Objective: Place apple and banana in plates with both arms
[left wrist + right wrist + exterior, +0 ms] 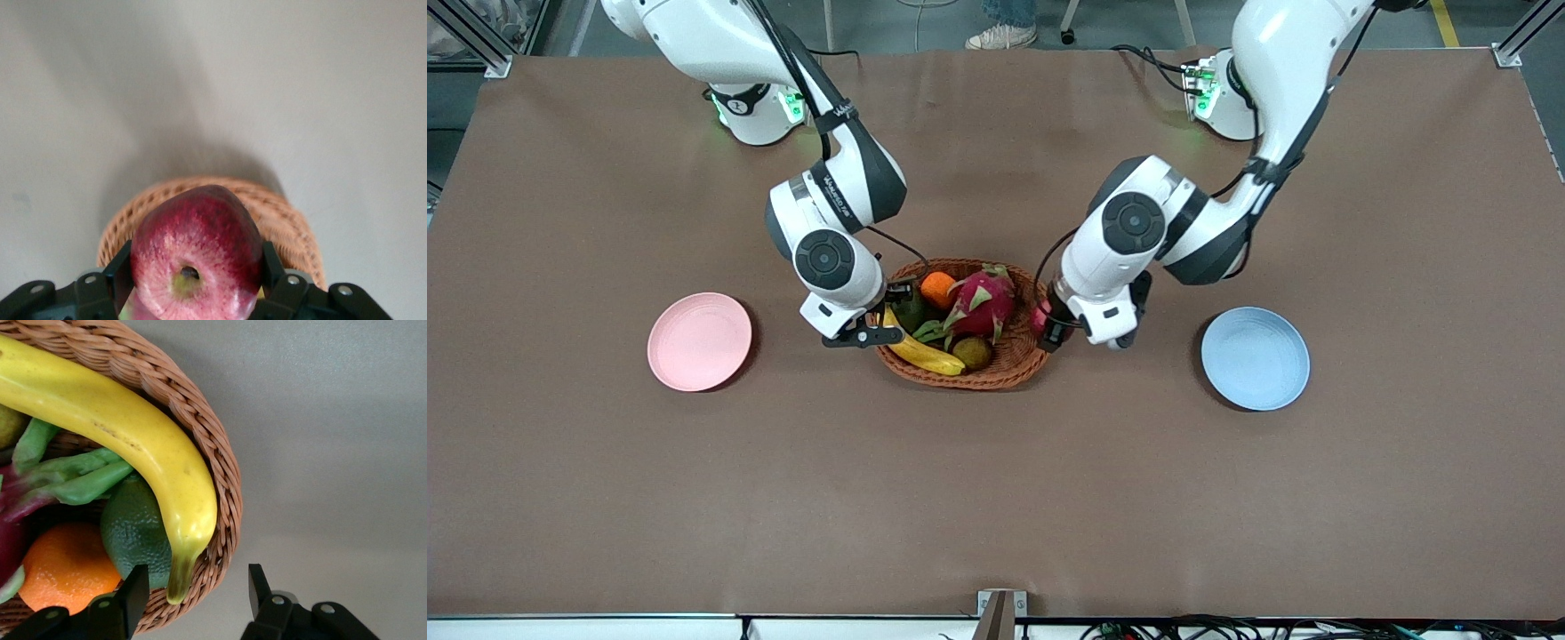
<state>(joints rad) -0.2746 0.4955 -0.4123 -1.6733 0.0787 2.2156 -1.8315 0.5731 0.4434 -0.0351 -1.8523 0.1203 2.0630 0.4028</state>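
My left gripper [1049,327] is shut on the dark red apple [1040,318] and holds it just above the wicker basket's rim at the left arm's end. In the left wrist view the apple [195,263] fills the space between the fingers [117,273]. The yellow banana [921,353] lies in the basket along the side nearer the front camera. My right gripper [871,331] is open at the banana's end toward the right arm. In the right wrist view the banana [120,433] has its tip between the spread fingers [133,590], untouched. The pink plate [699,341] and the blue plate [1255,358] are empty.
The oval wicker basket [1005,369] sits at the table's middle between the plates. It also holds a pink dragon fruit [983,300], an orange [937,289], a dark green fruit [137,530] and a brown fruit [972,353].
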